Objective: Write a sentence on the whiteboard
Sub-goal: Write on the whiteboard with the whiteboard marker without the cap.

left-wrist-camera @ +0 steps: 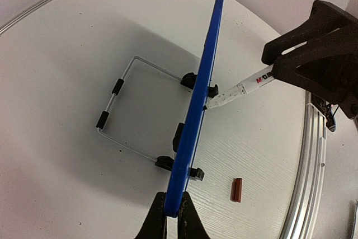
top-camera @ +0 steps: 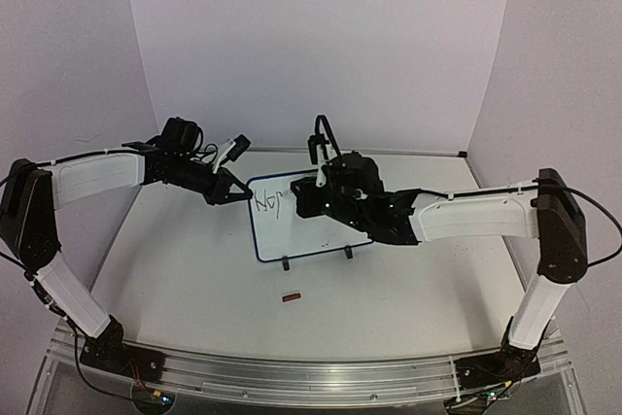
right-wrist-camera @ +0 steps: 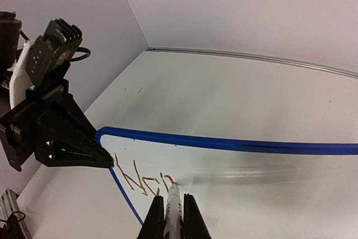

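Observation:
The whiteboard, white with a blue frame, stands tilted on its small black feet in the middle of the table. My left gripper is shut on the frame at the board's upper left corner. My right gripper is shut on a white marker. The marker's tip touches the board just right of the sentence, which is a few reddish-brown letters near that corner. In the left wrist view the board shows edge-on, with the marker meeting its face. The top view shows the letters beside my right gripper.
A small reddish-brown marker cap lies on the table in front of the board; it also shows in the left wrist view. A wire stand props the board from behind. White walls close in on the back and sides.

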You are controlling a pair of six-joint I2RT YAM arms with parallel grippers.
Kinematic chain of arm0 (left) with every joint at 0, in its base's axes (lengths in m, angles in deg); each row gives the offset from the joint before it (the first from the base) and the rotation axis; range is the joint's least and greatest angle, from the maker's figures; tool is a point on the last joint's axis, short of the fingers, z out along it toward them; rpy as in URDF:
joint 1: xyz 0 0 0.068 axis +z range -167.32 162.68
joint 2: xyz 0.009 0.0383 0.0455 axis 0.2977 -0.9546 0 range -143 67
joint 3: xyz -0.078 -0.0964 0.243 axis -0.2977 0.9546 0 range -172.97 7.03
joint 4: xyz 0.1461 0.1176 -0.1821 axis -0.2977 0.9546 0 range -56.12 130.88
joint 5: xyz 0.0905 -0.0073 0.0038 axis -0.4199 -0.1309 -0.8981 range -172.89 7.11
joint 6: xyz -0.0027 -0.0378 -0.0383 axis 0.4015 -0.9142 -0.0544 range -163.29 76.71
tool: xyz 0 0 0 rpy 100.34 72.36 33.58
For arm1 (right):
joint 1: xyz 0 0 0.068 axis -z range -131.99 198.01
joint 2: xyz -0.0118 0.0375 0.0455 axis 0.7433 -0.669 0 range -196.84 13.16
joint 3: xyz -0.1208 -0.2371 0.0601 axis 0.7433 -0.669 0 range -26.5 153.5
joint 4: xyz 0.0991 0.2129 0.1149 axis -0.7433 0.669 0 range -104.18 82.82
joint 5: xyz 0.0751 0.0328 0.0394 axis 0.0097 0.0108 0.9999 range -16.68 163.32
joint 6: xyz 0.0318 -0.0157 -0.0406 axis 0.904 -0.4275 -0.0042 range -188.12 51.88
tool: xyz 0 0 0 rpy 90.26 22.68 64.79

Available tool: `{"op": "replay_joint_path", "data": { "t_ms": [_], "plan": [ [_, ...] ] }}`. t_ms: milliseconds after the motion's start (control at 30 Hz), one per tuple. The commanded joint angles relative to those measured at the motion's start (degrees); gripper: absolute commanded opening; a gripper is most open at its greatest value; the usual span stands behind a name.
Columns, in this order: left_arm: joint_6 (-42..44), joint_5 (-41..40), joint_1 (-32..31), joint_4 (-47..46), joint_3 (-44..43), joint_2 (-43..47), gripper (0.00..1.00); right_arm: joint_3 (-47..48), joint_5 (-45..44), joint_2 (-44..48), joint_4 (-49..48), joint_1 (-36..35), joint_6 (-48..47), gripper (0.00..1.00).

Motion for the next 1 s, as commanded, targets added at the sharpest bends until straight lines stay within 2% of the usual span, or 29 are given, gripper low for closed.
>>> {"op": "replay_joint_path", "data": {
  "t_ms": [0,600,967],
  "plan": [
    [1.7,-3.9,-0.2,0.0,0.3,0.0,0.0,-1.0,-2.3,1.0,-0.5,0.2,0.5,0.0],
    [1.7,-3.8,-0.2,0.0,0.2,-0.3,0.0,2.1,2.7,-2.4,-0.4,0.2,0.0,0.0],
    [1.8,-4.0,-0.2,0.1,0.3,-0.2,0.0,-3.9,2.1,4.6,-2.0,0.2,1.5,0.0]
  ]
}}
